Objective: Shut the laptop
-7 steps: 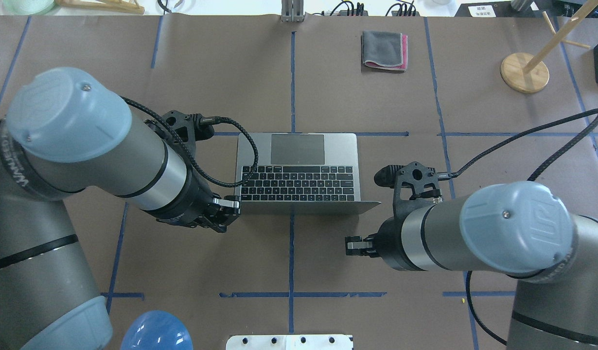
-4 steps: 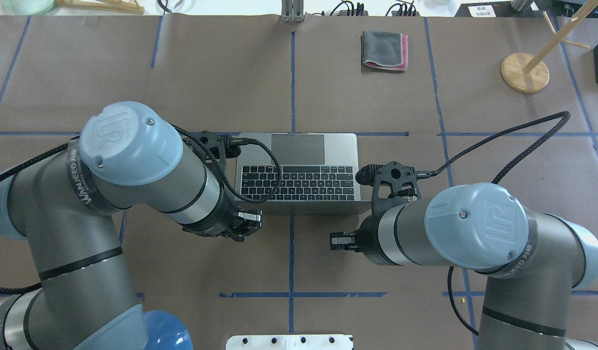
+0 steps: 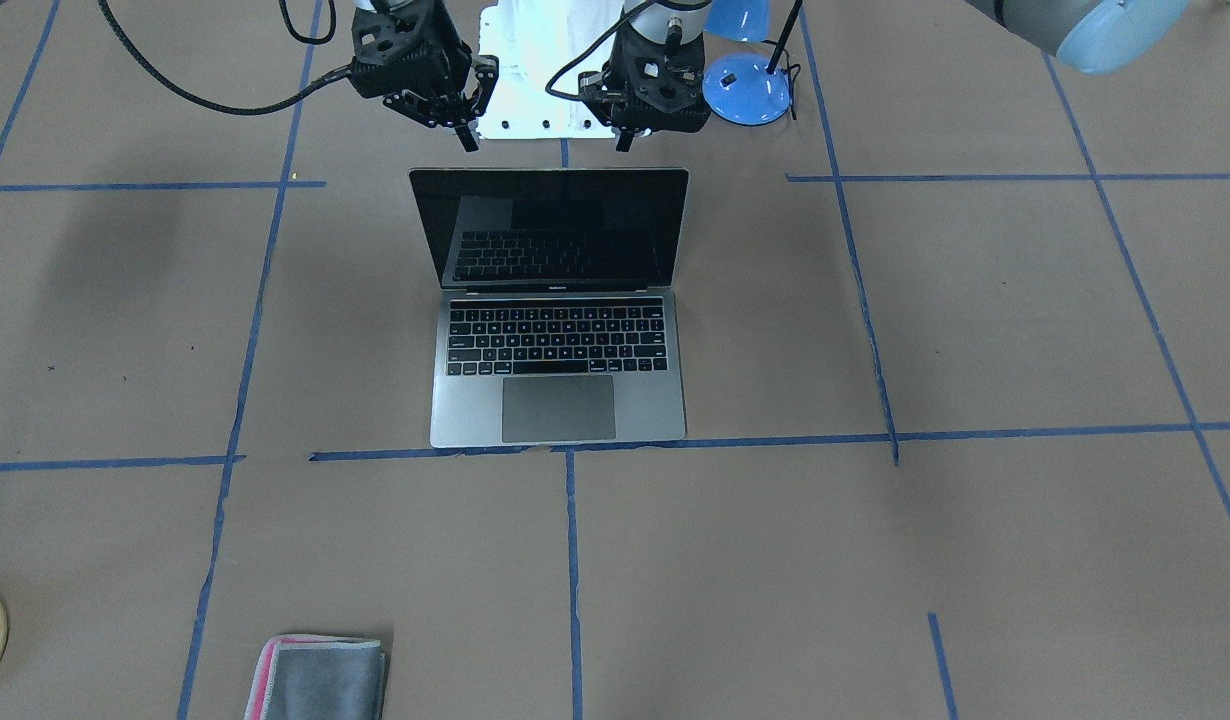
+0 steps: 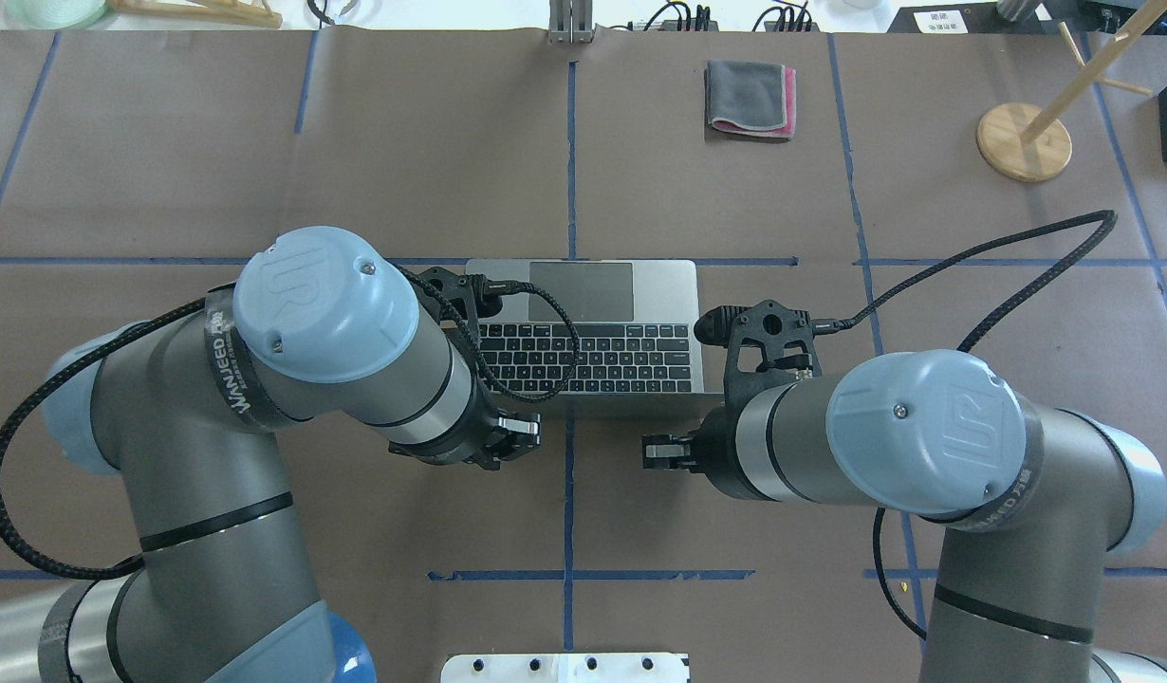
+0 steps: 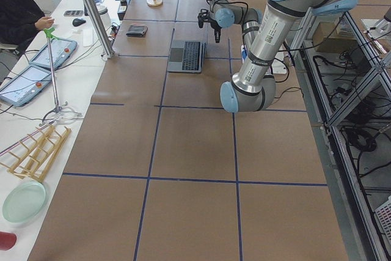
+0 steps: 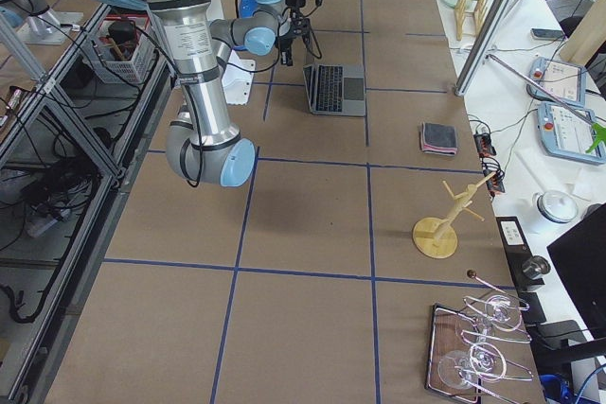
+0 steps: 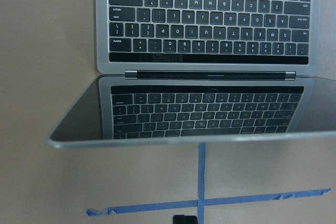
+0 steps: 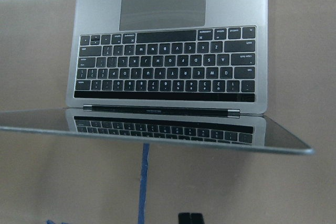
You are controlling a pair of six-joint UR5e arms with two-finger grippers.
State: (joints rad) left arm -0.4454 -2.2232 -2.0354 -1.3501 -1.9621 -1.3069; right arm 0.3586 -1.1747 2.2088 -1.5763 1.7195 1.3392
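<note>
Space-grey laptop open, lid raised. Behind lid: left end effector, right end effector, both clenched, empty. Best push top edge evenly, slowly.

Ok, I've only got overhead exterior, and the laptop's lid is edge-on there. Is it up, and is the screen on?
Observer: The front-facing view shows the laptop open, lid up, screen black.
Operator: Either gripper on the lid?
Observer: No. In both wrist views its top edge is bare; the left gripper and right gripper sit back from it.
Operator: Fingers open?
Observer: Shut: fingertips together in each wrist view.
</note>
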